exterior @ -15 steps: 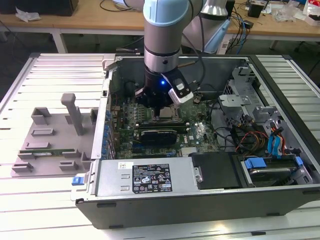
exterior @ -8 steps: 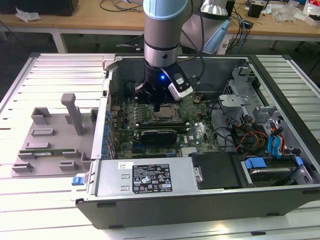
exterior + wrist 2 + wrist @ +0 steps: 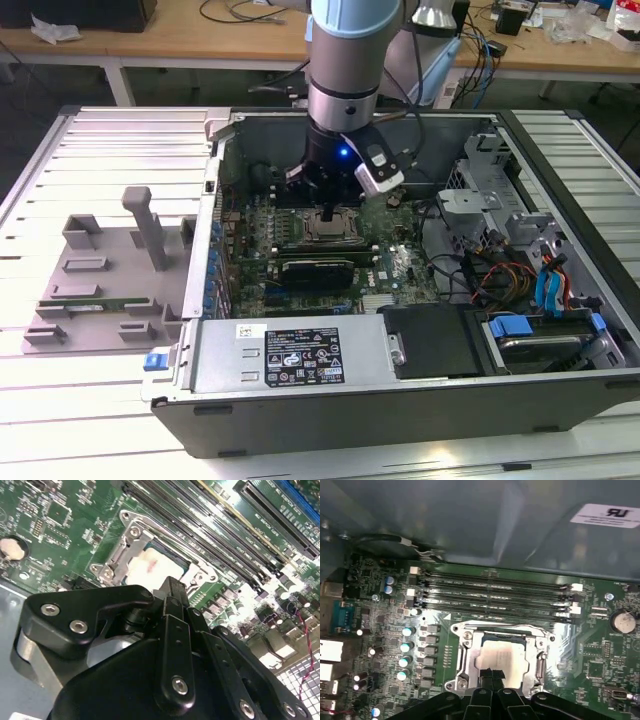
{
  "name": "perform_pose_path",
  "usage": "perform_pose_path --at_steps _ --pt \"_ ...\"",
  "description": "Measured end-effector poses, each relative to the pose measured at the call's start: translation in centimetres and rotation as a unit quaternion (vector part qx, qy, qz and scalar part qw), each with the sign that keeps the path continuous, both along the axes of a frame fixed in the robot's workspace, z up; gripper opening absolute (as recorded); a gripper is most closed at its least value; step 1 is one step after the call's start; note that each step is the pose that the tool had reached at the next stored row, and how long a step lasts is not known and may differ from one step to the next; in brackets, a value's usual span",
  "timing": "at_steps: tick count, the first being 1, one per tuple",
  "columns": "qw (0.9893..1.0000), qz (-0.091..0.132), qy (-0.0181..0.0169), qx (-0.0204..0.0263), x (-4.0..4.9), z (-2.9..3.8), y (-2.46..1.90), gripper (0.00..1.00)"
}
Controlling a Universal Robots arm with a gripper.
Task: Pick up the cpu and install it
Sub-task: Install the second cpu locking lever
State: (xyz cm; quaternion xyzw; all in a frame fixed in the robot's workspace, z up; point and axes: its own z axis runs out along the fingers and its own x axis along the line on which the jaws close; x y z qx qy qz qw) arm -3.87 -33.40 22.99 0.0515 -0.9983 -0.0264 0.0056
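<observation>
While the arm reaches down into the open computer case, the claw hangs directly above the processor socket on the green motherboard. Directly beneath the claw's tips lies the cpu, seated flat inside the socket's metal frame, its pale shiny top visible in both wrist views. The claw's black fingers appear drawn close together just above the chip's near edge, but whether they grip or even touch it cannot be told from these views. Beyond the claw, on the far side of the socket, run parallel memory slots. Outside the case, well away from the claw toward the exterior view's left, a grey plastic tray with upright posts rests on the slatted table.
</observation>
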Motion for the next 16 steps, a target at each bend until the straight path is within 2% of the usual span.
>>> perform_pose_path --at_steps 2,4,9,16 --pt "1.0000 0.000 0.0014 -0.0002 0.55 0.15 0.02 0.11" --pt "1.0000 0.000 0.0016 -0.0002 0.69 0.34 0.04 0.11" --pt "1.0000 0.000 0.0017 -0.0016 0.84 2.34 0.15 0.11" --pt "1.0000 0.000 0.0016 -0.0016 0.84 2.41 0.15 0.11"
